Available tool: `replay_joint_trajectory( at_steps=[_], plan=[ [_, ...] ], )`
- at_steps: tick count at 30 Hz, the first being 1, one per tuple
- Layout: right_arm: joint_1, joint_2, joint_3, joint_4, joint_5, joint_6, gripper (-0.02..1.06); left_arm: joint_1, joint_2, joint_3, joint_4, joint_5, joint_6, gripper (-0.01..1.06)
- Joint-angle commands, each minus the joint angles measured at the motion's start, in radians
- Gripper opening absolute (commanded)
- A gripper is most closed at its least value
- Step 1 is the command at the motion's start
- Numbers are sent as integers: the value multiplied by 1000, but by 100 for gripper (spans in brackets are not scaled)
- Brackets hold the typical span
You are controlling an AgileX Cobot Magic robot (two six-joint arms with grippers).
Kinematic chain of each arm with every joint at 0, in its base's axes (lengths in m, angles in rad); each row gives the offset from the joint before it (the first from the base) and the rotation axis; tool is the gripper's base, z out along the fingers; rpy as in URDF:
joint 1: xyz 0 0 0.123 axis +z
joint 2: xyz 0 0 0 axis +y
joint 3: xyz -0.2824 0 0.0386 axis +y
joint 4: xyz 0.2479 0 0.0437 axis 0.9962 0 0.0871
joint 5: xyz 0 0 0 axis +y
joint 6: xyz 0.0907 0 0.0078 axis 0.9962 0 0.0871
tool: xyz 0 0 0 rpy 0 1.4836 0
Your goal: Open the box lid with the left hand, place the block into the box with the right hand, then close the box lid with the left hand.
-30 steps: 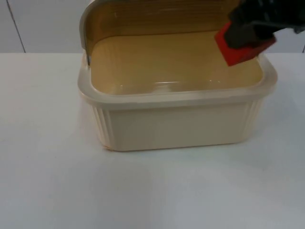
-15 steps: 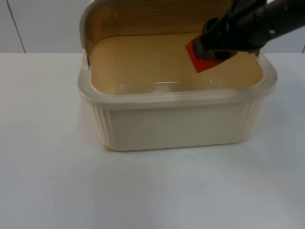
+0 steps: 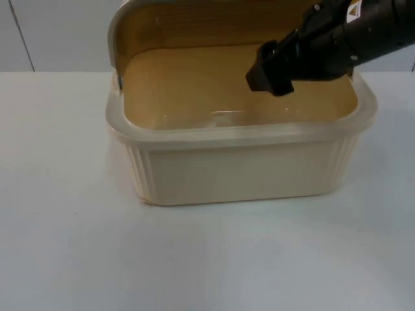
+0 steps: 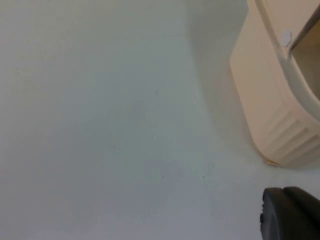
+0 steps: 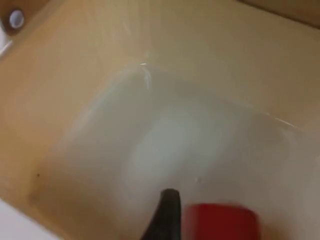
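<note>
I'm reaching my right gripper (image 3: 267, 76) down into the open box (image 3: 240, 172), letting go of the block (image 5: 222, 222). My left gripper (image 4: 290, 212) is waiting beside the box; it is shut.

We look down into the box (image 5: 165, 135), its pale floor ringed by tan inner walls with a glossy glint on the far side. One black fingertip of the right gripper (image 5: 167, 215) stands over that floor, and the red block (image 5: 222, 222) is right beside it, released and dropping into the box.
</note>
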Motion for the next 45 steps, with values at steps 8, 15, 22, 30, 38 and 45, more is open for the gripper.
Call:
replay_joint_trajectory(
  at_steps=[8, 15, 22, 30, 38, 45],
  plan=[
    [46, -290, -9, -1, 279, -3, 75, 5, -8, 3, 1, -6, 1, 0],
    [49, -461, 32, -3, 491, 17, 75, 5, -8, 3, 1, -6, 1, 0],
    [49, -633, 198, 2, 495, 23, 75, 5, -8, 3, 1, -6, 1, 0],
    [49, -689, 285, -1, 523, 67, 75, 5, -8, 3, 1, -6, 1, 0],
    [0, -689, 289, -113, 558, 222, 75, 5, -8, 3, 3, -6, 1, 0],
    [-253, -691, 289, -199, 681, 345, 75, 5, -8, 3, 3, -6, 1, 0]
  ],
)
